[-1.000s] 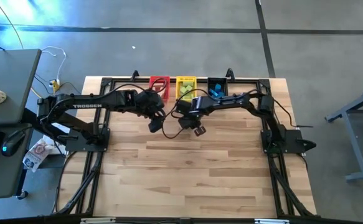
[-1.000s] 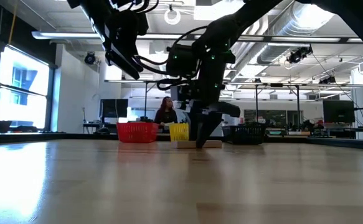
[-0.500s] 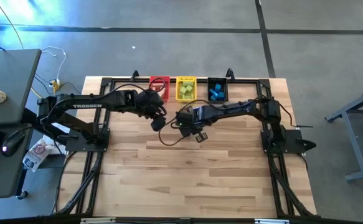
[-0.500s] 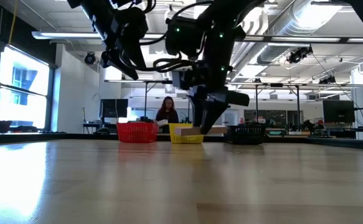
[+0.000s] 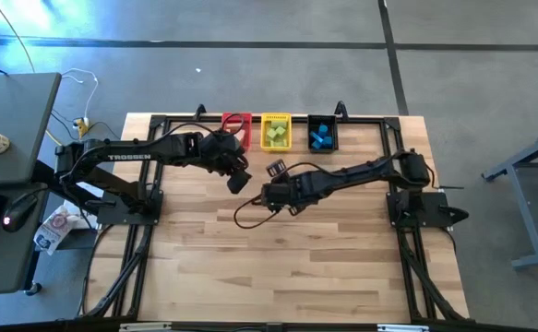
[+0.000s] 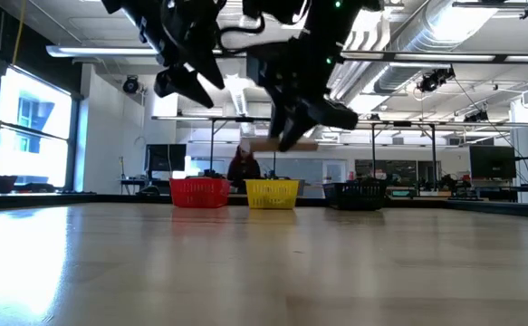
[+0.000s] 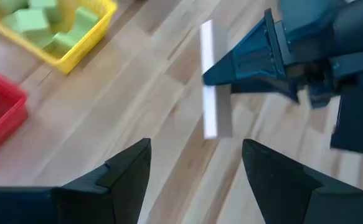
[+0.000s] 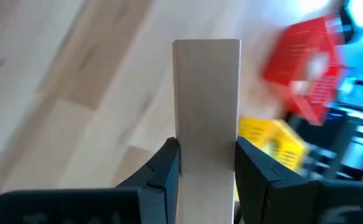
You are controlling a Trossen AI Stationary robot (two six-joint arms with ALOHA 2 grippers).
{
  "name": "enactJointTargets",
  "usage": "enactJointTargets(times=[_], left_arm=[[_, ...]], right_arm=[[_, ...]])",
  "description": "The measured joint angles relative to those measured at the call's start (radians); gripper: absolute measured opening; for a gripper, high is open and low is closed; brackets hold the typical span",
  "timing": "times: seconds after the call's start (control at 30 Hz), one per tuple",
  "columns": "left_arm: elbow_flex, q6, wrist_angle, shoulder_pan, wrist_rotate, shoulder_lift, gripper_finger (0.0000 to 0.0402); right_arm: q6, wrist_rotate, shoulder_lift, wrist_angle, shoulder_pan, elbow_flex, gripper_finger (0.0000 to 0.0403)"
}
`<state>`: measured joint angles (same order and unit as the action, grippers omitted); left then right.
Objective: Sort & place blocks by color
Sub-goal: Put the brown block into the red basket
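Left gripper [image 5: 240, 182]: up off the table near the red bin [image 5: 236, 123], fingers [image 7: 128, 171] spread wide, nothing between them.
Wooden bar [image 8: 206, 112]: pale natural wood, lifted clear of the tabletop [image 5: 287, 258], pinched between the right arm's fingers; it hangs above the bins in the low view [image 6: 282, 145].
Right gripper [image 5: 276, 170]: mid-table, just in front of the yellow bin [image 5: 276, 120], fingers [image 8: 162, 171] pressed on both sides of the bar.
Yellow bin: green blocks [image 5: 275, 135] inside.
Black bin [image 5: 322, 121]: blue blocks [image 5: 319, 138] inside.
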<state>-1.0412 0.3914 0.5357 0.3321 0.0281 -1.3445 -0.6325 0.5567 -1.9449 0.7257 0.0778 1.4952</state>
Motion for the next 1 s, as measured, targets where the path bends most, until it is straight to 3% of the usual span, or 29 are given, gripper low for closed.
enactJointTargets(times=[0.3,0.7,1.0], left_arm=[[0.000,0.025,-0.088,-0.003,0.013,0.000,0.0239],[0.000,0.030,-0.145,-0.006,-0.008,0.000,0.0239],[0.000,0.000,-0.197,-0.006,-0.013,0.000,0.0232]], right_arm=[[-0.003,0.188,0.071,-0.133,0.017,0.001,0.0090],[-0.049,0.329,0.082,-0.288,0.020,0.002,0.0090],[-0.065,0.316,0.082,-0.350,0.021,0.002,0.0090]])
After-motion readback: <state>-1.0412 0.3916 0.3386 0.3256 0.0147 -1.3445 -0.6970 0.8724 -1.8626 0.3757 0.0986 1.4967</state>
